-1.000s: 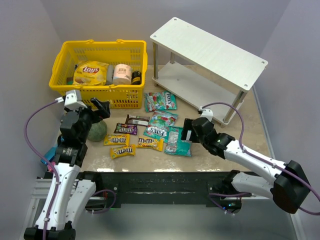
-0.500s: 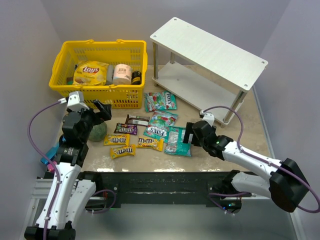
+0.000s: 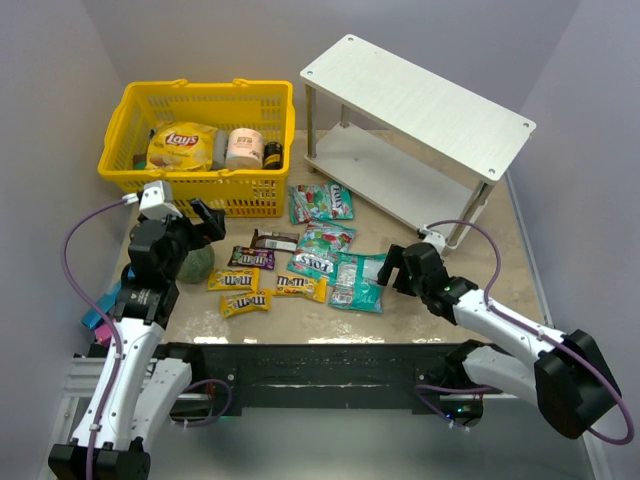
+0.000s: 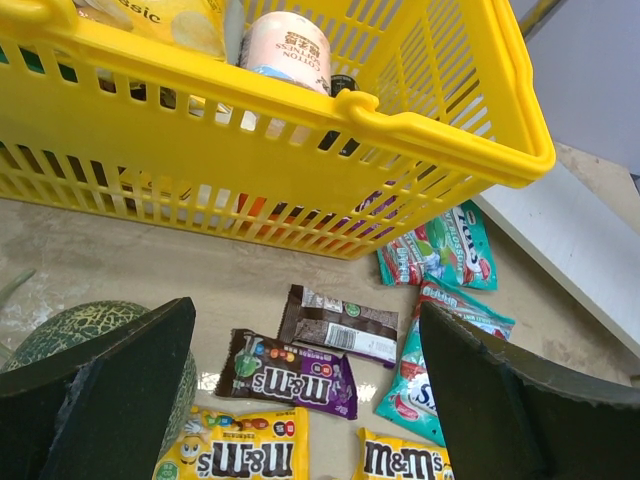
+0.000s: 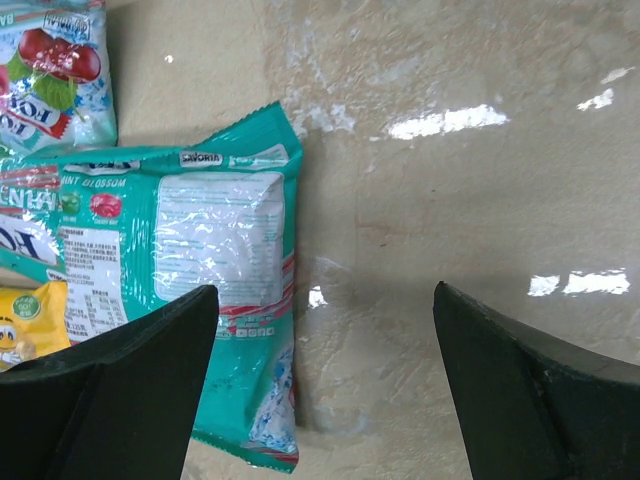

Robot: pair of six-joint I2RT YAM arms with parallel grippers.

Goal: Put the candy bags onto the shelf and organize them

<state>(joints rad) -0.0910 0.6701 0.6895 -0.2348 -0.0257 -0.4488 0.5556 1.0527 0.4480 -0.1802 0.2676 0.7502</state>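
Note:
Several candy bags lie on the table in front of the basket: teal-green ones, yellow M&M's packets, a purple one and a brown one. The white two-tier shelf stands at the back right with bare boards. My left gripper hangs open above the purple packet and the brown packet. My right gripper is open low over the table. The nearest teal bag lies by its left finger, and bare tabletop shows between the jaws.
A yellow basket at the back left holds a Lay's bag and a jar. Beside my left arm sits a green melon, and a blue item lies at the left table edge. Walls close in on both sides.
My right gripper has slid to the right, off the nearest teal bag's edge and onto bare table beside it. The left gripper has crept slightly forward. The bags lie as before.

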